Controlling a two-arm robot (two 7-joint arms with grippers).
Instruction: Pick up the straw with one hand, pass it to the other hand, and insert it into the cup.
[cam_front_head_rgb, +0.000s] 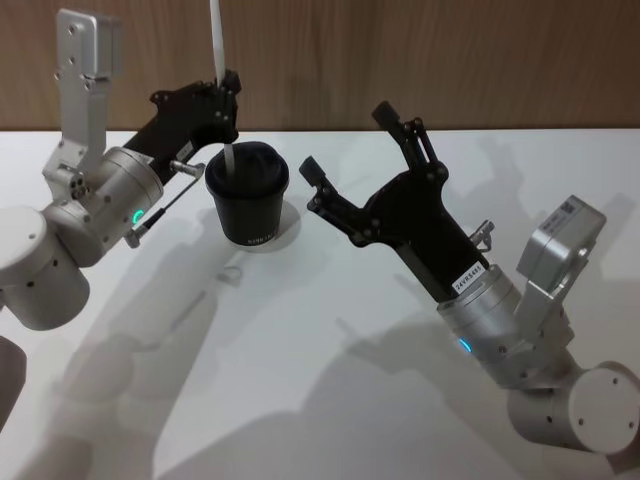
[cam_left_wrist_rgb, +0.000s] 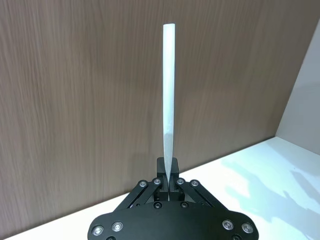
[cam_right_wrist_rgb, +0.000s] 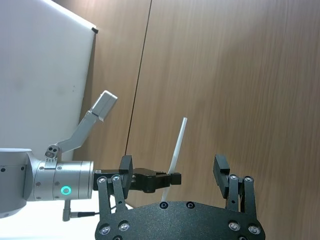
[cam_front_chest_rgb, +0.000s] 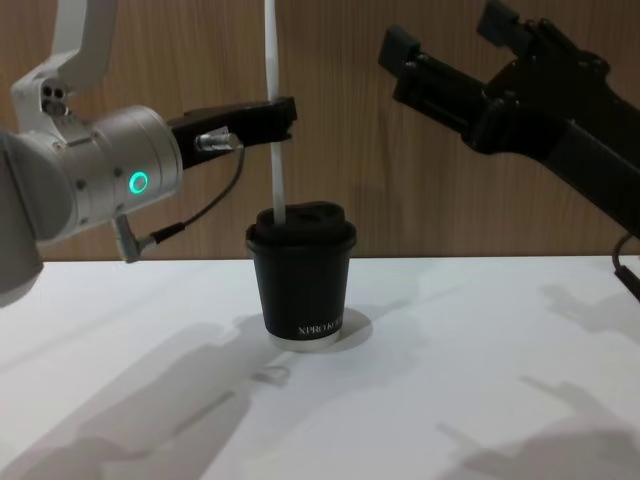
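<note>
Now, with the left end effector (cam_front_chest_rgb: 283, 112) clenched on the upright straw (cam_front_chest_rgb: 274, 150), whose lower end sits at the lid of the cup (cam_front_chest_rgb: 300, 290) on the surface (cam_front_chest_rgb: 480, 400), press straight down without tilting, while the right end effector (cam_front_head_rgb: 360, 150) hangs released alongside.

Straw upright at the cup lid

The thin white straw (cam_front_chest_rgb: 273, 120) stands nearly vertical, its lower end at the lid of the black ribbed cup (cam_front_chest_rgb: 301, 285), which sits upright on the white table, white lettering near its base
</note>
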